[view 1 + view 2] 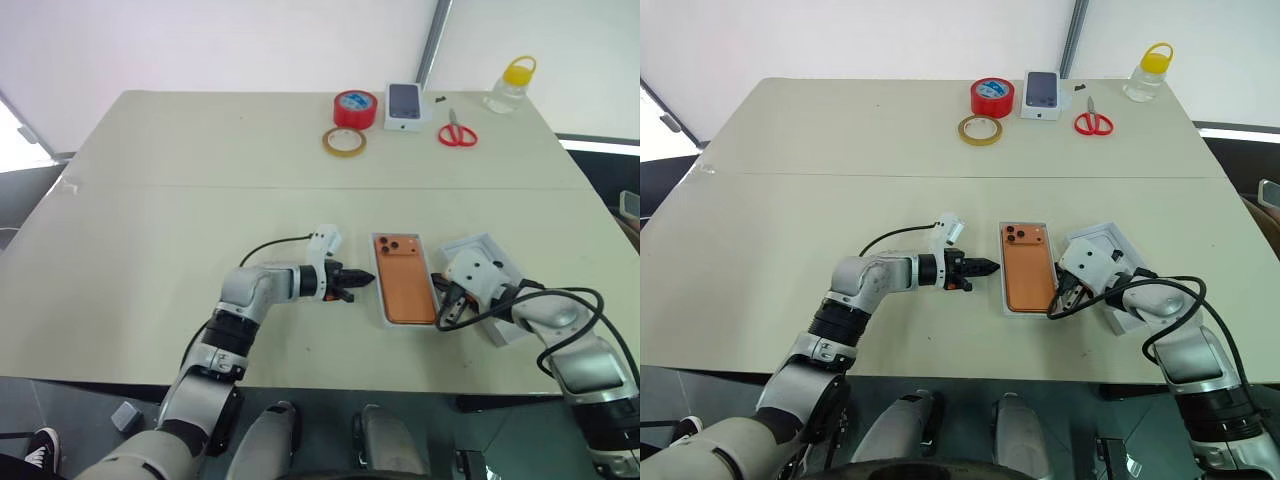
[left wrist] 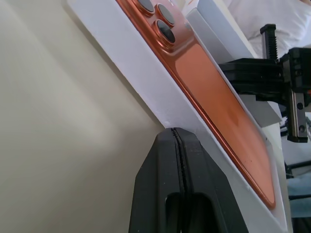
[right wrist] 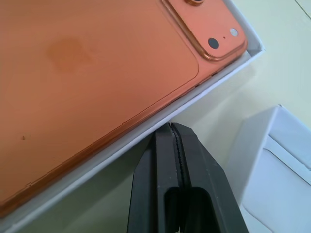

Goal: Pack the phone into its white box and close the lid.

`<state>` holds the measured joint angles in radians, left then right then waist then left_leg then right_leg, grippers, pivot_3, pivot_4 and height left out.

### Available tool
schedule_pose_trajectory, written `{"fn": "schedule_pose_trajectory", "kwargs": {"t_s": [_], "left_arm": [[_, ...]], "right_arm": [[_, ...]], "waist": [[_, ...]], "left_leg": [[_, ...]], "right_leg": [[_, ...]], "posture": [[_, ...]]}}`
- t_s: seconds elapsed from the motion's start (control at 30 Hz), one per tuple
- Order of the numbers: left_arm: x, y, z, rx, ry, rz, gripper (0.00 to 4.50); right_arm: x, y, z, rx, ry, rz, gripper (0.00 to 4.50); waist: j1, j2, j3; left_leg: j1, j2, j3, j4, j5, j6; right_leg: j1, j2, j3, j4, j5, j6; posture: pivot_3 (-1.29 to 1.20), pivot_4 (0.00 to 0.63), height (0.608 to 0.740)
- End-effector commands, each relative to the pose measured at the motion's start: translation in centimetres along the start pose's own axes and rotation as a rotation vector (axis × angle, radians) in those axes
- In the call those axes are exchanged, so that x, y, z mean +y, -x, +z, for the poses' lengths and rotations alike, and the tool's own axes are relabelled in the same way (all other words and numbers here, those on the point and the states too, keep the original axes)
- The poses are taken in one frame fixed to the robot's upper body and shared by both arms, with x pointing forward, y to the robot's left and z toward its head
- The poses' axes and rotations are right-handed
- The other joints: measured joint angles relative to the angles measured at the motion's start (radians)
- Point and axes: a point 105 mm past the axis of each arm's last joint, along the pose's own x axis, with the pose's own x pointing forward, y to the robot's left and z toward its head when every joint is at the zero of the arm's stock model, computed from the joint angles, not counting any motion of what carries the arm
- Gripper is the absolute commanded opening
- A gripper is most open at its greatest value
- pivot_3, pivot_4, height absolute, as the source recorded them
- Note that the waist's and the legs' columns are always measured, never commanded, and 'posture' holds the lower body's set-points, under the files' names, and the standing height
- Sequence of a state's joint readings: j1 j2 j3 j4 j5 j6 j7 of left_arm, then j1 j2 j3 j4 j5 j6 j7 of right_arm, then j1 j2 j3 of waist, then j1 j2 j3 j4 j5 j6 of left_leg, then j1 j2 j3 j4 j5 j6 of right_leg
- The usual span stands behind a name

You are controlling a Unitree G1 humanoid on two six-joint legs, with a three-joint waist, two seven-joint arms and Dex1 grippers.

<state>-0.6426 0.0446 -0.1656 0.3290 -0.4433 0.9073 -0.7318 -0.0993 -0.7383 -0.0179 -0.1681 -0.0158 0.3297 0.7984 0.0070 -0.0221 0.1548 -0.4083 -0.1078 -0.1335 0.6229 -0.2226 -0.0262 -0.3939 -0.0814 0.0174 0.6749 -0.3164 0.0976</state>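
The orange phone (image 1: pixel 405 281) lies back up, lenses toward the far end, inside the shallow white box (image 1: pixel 380 303) near the table's front edge. My left gripper (image 1: pixel 366 281) is shut, and its closed tips (image 2: pixel 175 132) rest against the box's left wall (image 2: pixel 133 68). On the opposite side, my right gripper (image 1: pixel 446 308) is also shut, with its tips (image 3: pixel 170 127) at the box's right wall (image 3: pixel 146 128). Neither holds anything. The white lid (image 1: pixel 484 244) lies open side up just right of the box, partly covered by my right wrist, and appears again as a white tray (image 3: pixel 279 160).
At the table's far edge stand a red tape roll (image 1: pixel 355 107), a yellowish tape ring (image 1: pixel 344 141), a small white box picturing a dark phone (image 1: pixel 404 105), red scissors (image 1: pixel 457 133) and a clear bottle with a yellow cap (image 1: pixel 511 85). A seam crosses the table's middle.
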Motion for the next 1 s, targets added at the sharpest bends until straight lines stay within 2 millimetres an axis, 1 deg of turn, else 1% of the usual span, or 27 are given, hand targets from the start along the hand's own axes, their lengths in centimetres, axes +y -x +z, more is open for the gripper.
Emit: {"fn": "schedule_pose_trajectory", "kwargs": {"t_s": [0.03,0.23,0.57,0.67,0.73,0.83,0.93,1.0], "left_arm": [[-2.0,-1.8,0.7,-0.007,-0.031,-0.091,0.03],[-1.4,-1.6,1.0,-0.006,-0.037,-0.077,0.03],[-0.4,-1.1,1.2,-0.031,-0.048,-0.035,0.03],[-0.7,-0.5,1.4,-0.042,-0.052,-0.049,0.03],[0.0,0.0,1.6,-0.057,-0.054,-0.016,0.03],[1.0,0.8,2.7,-0.110,-0.050,0.027,0.03],[1.0,1.4,3.3,-0.142,-0.057,0.029,0.03],[1.1,1.9,3.6,-0.157,-0.082,0.042,0.03]], "right_arm": [[-0.1,0.1,0.6,-0.033,0.023,0.005,0.00],[0.1,-0.1,0.8,-0.038,0.019,0.032,0.00],[-0.4,0.1,0.9,-0.030,0.047,0.018,0.00],[-1.3,0.3,0.8,-0.022,0.053,-0.002,0.00],[-1.8,0.5,0.8,-0.018,0.060,-0.012,0.00],[-2.9,0.2,1.1,-0.031,0.062,-0.062,0.00],[-3.6,-0.3,1.1,-0.034,0.061,-0.095,0.00],[-4.2,-0.7,1.5,-0.055,0.044,-0.127,0.00]], "waist": [[0.004,0.000,0.000],[0.005,0.000,0.000],[0.004,0.000,0.000],[0.001,0.000,0.000],[0.000,0.000,0.000],[-0.002,0.000,0.000],[-0.003,0.000,0.000],[-0.003,0.000,0.000]], "left_leg": [[0.000,0.000,0.000,0.000,0.000,0.000],[0.000,0.000,0.000,0.000,0.000,0.000],[0.000,0.000,0.000,0.000,0.000,0.000],[0.000,0.000,0.000,0.000,0.000,0.000],[0.000,0.000,0.000,0.000,0.000,0.000],[0.000,0.000,0.000,0.000,0.000,0.000],[0.000,0.000,0.000,0.000,0.000,-0.001],[0.000,0.000,0.000,0.000,0.000,-0.001]], "right_leg": [[0.001,0.000,0.000,-0.001,0.000,0.000],[0.002,0.000,0.000,-0.003,0.001,0.002],[0.002,0.000,0.000,-0.003,0.001,0.002],[0.002,0.000,0.000,-0.003,0.001,0.002],[0.001,0.000,0.000,-0.003,0.001,0.002],[0.001,0.000,0.000,-0.003,0.001,0.002],[0.001,0.000,0.000,-0.003,0.001,0.002],[0.001,0.000,0.000,-0.003,0.001,0.002]], "posture": [[0.00,0.150,0.740],[0.00,0.150,0.740],[0.00,0.150,0.740],[0.00,0.150,0.740],[0.00,0.150,0.740],[0.00,0.150,0.740],[0.00,0.150,0.740],[0.00,0.150,0.740]]}}
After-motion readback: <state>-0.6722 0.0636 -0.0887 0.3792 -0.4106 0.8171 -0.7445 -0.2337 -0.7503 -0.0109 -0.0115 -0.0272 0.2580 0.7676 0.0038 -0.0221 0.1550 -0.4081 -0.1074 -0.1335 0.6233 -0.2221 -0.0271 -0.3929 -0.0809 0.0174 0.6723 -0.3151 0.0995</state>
